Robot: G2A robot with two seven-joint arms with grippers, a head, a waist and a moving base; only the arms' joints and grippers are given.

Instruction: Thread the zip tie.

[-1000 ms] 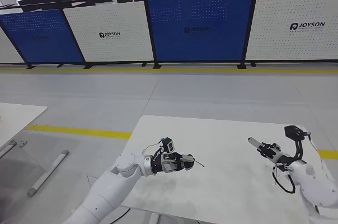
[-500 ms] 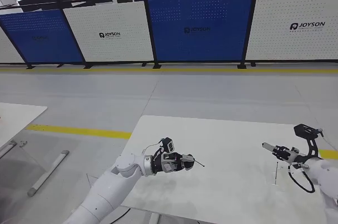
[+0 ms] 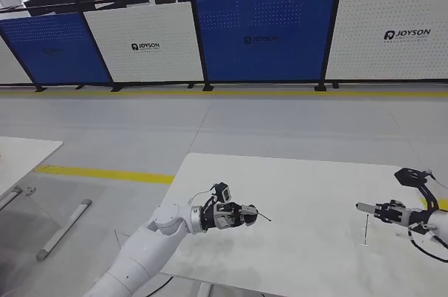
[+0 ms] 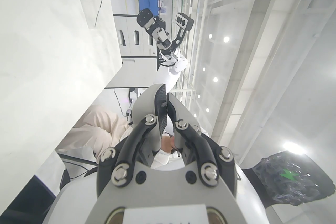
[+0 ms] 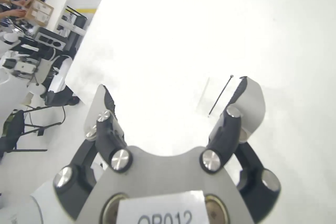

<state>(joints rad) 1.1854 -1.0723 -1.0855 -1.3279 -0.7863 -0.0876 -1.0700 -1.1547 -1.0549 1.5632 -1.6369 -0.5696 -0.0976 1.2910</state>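
We are seeing the zip tie (image 3: 366, 230) lying flat on the white table (image 3: 283, 185), near the table's right edge, with nothing touching it. Compared with a second ago, the right gripper (image 3: 361, 207) is sitting farther toward that right edge. The arm that was covering this patch of table is now clear of it, so the tie is showing in full. The left arm is not differing from the earlier frames.

The right wrist view is giving us what the top view is not: the right gripper (image 5: 174, 86) is standing wide open above the table (image 5: 170, 12), with the zip tie (image 5: 220, 97) lying just beside one fingertip. The left wrist view is showing the left gripper (image 4: 166, 93) with its pads pressed together, and the zip tie (image 4: 98, 9) lying well away across the table (image 4: 39, 25).

From above, we are finding the left gripper (image 3: 250, 214) hovering over the table's near left part, pointing level toward the table's middle. It is clamping a thin black strip (image 3: 263, 217) that is sticking out past its tips. The right forearm is slanting down over the table's right edge, pointing inward.
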